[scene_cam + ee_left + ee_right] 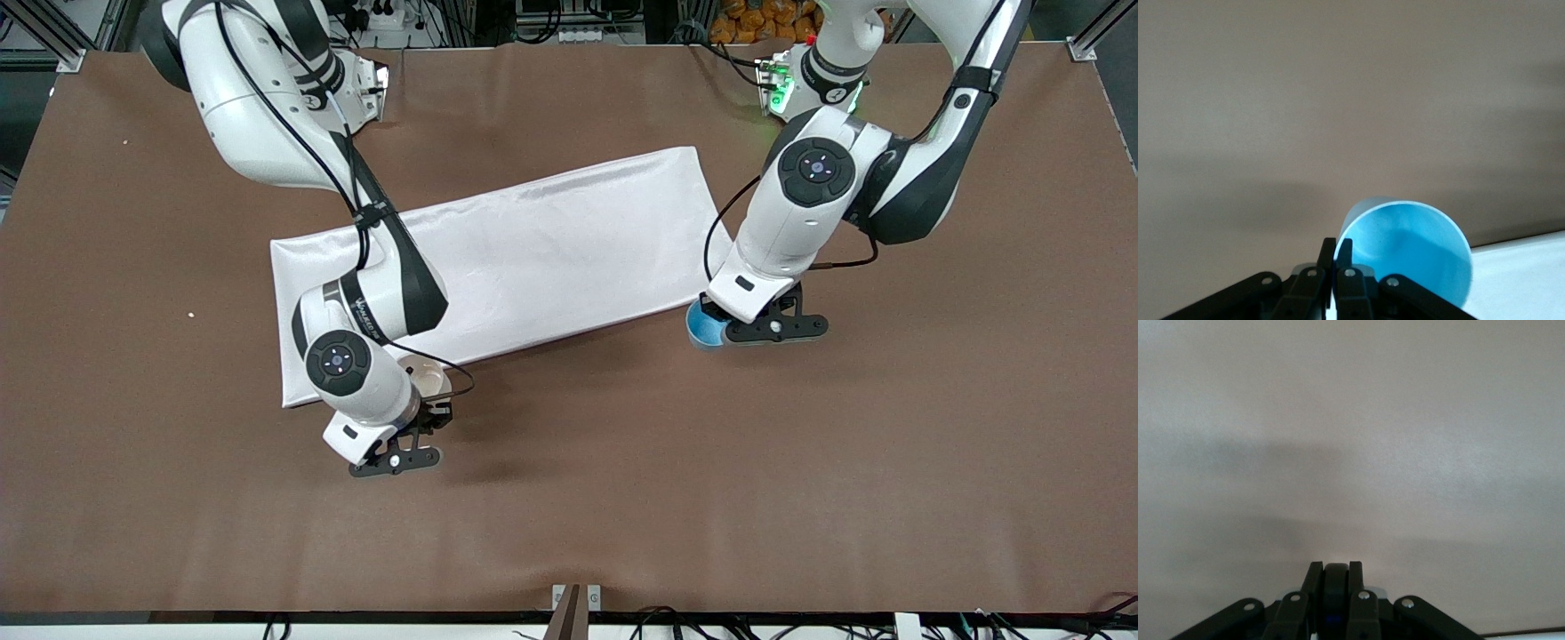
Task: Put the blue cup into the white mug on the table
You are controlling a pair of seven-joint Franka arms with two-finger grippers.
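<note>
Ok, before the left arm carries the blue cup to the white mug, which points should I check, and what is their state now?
1. Left claw shut on the blue cup rim: ok.
2. Right claw shut on a dark part, seemingly the white mug handle: ok.
3. Mug mouth free from above: not ok, the right arm covers part of it.
4. Cup lifted off the table: cannot tell.
5. Cup over the mug: not ok, it is well apart, toward the left arm's end.
</note>
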